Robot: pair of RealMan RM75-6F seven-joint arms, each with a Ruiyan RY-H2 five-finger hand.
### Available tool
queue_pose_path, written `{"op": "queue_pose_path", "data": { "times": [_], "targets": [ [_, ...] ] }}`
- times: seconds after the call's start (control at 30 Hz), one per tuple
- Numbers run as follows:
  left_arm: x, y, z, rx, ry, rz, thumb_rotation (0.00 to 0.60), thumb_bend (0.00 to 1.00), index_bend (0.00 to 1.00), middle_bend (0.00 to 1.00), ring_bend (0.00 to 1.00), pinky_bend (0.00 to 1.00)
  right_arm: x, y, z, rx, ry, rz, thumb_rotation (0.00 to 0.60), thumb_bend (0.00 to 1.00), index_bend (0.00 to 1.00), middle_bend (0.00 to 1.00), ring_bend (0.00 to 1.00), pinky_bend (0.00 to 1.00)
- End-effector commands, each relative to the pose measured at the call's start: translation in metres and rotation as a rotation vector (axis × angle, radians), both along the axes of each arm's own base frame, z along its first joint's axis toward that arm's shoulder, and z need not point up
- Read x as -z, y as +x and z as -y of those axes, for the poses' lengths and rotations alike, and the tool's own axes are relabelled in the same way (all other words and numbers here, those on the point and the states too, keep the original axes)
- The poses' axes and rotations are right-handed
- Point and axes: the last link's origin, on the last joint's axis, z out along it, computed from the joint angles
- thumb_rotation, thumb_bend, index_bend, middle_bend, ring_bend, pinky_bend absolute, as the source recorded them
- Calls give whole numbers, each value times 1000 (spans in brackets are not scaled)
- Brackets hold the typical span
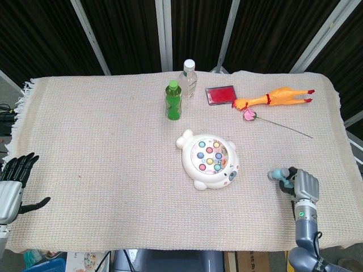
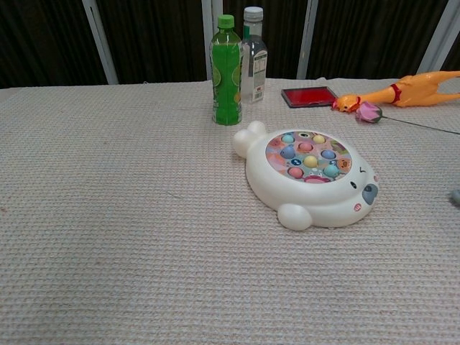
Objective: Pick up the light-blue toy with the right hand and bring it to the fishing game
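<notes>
Right hand (image 1: 302, 186) gripping light-blue toy (image 1: 278, 174) (near table's right edge)

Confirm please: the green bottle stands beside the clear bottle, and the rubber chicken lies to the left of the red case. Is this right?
Not quite. In the head view the chicken lies to the right of the red case, not the left. The green bottle does stand beside the clear bottle.

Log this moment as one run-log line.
right hand: grips light-blue toy | left hand: open, idle | fishing game: not reached
</notes>
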Motion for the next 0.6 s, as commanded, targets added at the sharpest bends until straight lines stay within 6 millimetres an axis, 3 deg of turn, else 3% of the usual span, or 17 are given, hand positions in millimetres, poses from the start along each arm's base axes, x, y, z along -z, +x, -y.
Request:
{"op": "queue_pose_path", "data": {
  "times": [0.03,0.6],
  "targets": [
    [0,0,0,0,0,0,600,0,0,0,0,0,-1,1,0,-2,0,4,600,562,698,525,413,598],
    [0,0,0,2,-1,1,600,0,0,0,0,0,-10,12,4,-37,-17,45,600,602,745,568,458,643]
  ]
}}
